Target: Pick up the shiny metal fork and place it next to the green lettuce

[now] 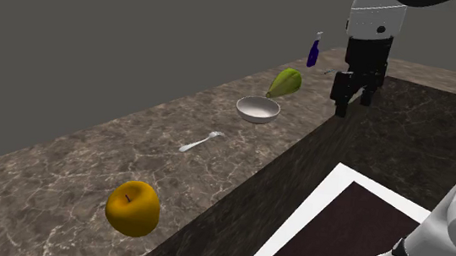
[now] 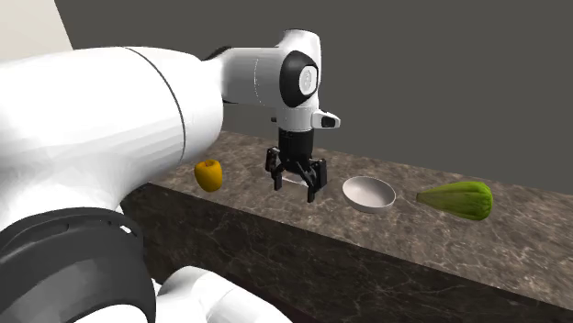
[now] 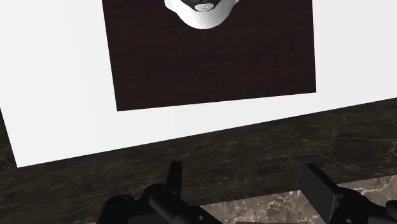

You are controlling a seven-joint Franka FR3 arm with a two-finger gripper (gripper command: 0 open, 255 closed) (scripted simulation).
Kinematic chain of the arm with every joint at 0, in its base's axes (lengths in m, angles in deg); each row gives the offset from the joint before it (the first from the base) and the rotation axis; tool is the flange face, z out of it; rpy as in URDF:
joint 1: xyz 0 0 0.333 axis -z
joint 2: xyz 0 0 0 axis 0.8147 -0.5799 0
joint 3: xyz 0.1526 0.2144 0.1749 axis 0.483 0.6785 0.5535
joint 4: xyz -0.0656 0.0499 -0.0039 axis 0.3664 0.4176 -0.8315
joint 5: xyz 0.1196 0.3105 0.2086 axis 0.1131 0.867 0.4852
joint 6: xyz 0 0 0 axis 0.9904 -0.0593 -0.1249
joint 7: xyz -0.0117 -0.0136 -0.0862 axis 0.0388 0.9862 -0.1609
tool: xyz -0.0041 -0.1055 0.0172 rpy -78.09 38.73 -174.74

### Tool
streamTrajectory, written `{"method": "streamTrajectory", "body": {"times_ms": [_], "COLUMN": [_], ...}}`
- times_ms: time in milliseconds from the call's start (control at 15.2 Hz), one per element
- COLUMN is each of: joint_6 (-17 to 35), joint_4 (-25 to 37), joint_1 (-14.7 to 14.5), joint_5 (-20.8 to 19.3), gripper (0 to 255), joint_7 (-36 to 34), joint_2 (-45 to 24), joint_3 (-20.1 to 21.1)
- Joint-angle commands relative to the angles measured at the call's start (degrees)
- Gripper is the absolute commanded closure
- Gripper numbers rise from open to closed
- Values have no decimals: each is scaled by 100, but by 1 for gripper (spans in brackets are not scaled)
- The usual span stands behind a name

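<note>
Fork (image 1: 200,142) small and silvery, flat on marble counter (image 1: 62,168), white bowl (image 1: 257,109) beside green lettuce (image 1: 284,83), gripper (image 1: 353,104) fingers spread.

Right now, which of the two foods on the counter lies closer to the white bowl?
The green lettuce, close beside the bowl; the yellow apple lies far off, past the fork.

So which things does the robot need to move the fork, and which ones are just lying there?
For the job:
fork

Just lying about:
lettuce
apple
bowl
bottle
</note>
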Motion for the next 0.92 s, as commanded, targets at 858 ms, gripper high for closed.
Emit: {"method": "streamTrajectory", "body": {"times_ms": [858], "joint_6": [1757], "joint_4": [381], "joint_1": [306], "joint_5": [1133], "gripper": [0], "joint_7": [-3305], "joint_2": [-1911], "joint_3": [1456]}}
